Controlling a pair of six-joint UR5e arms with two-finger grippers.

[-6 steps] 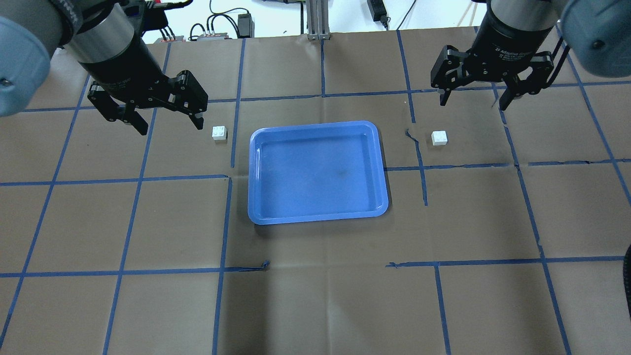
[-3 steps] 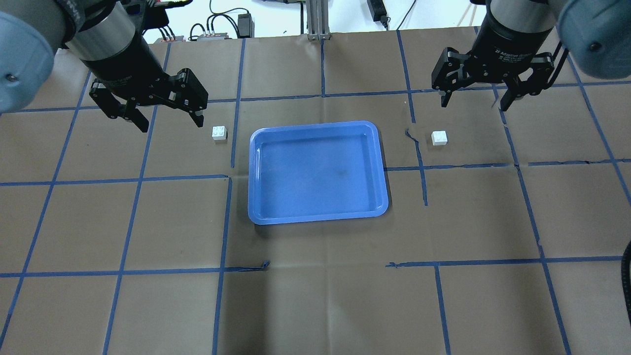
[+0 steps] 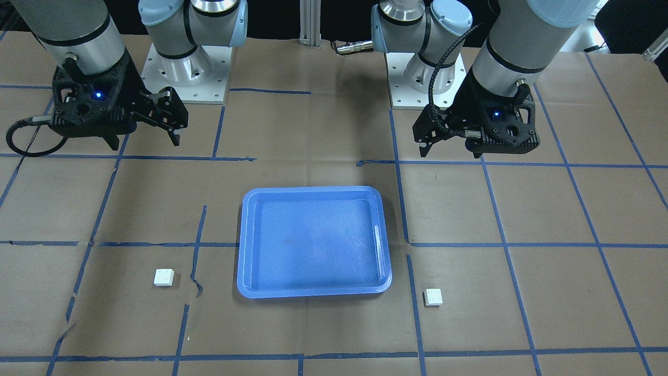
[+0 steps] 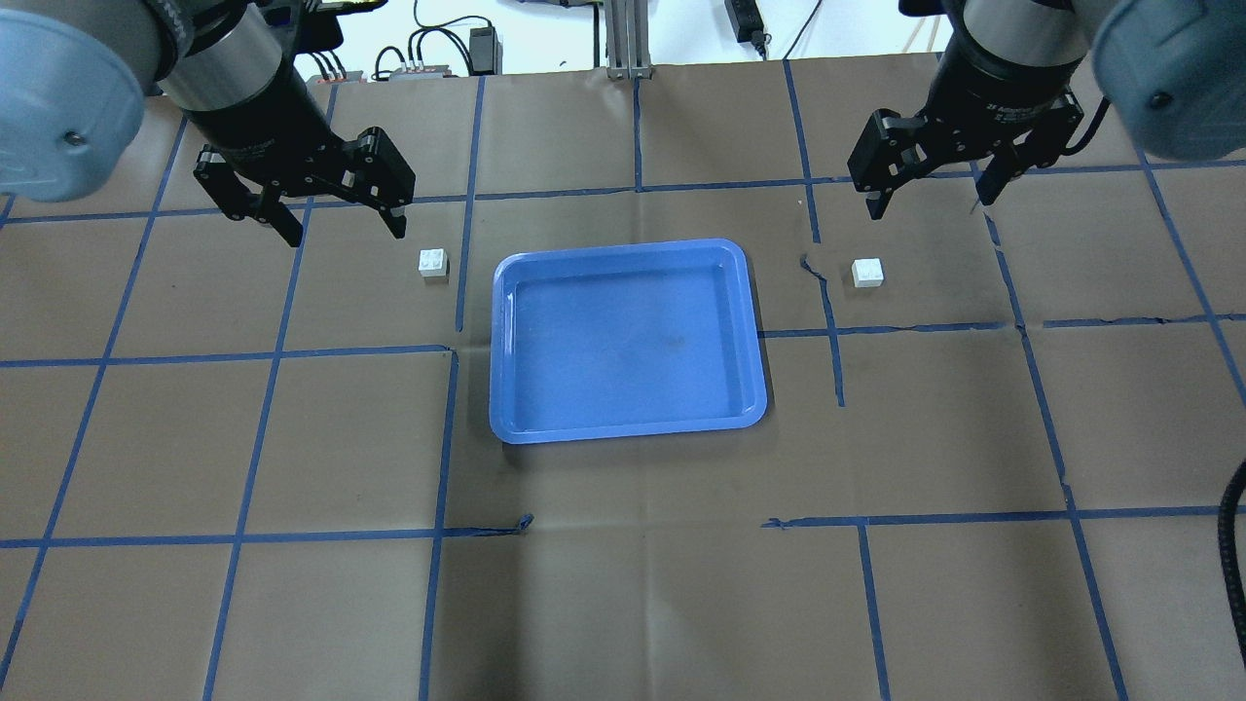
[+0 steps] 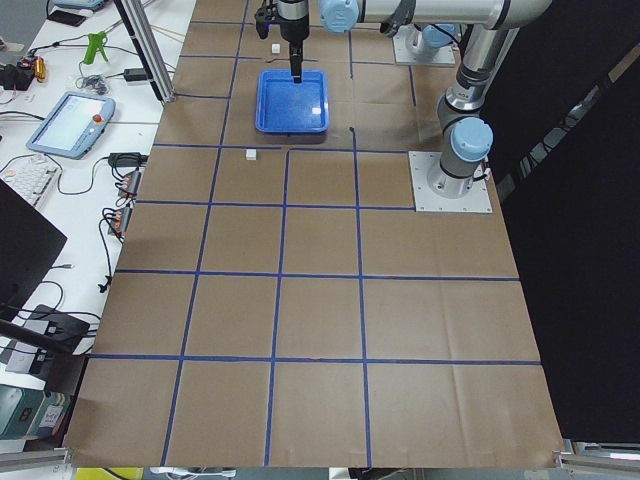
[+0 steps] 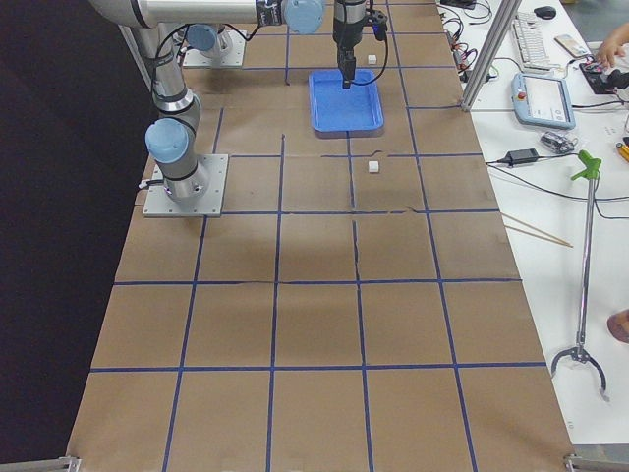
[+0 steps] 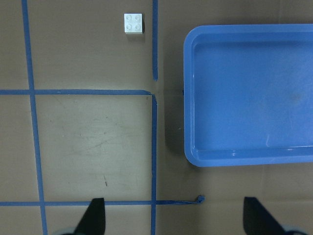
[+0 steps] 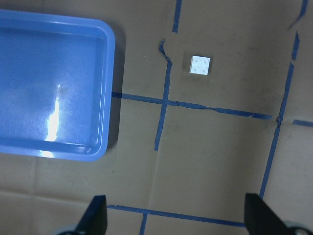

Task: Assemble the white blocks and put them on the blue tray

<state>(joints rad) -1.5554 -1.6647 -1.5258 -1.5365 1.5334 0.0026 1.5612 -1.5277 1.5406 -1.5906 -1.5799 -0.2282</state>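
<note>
L fingers, R fingers wide; 2 white blocks flank blue tray.

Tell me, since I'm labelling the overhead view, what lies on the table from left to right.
Small white square studded block → shallow rectangular blue plastic tray → second small white square studded block.

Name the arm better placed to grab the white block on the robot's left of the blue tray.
Left. The left claw, open, hangs beside that white block, on its side of the blue tray. The right claw is across the tray, nearer the other white block.
</note>
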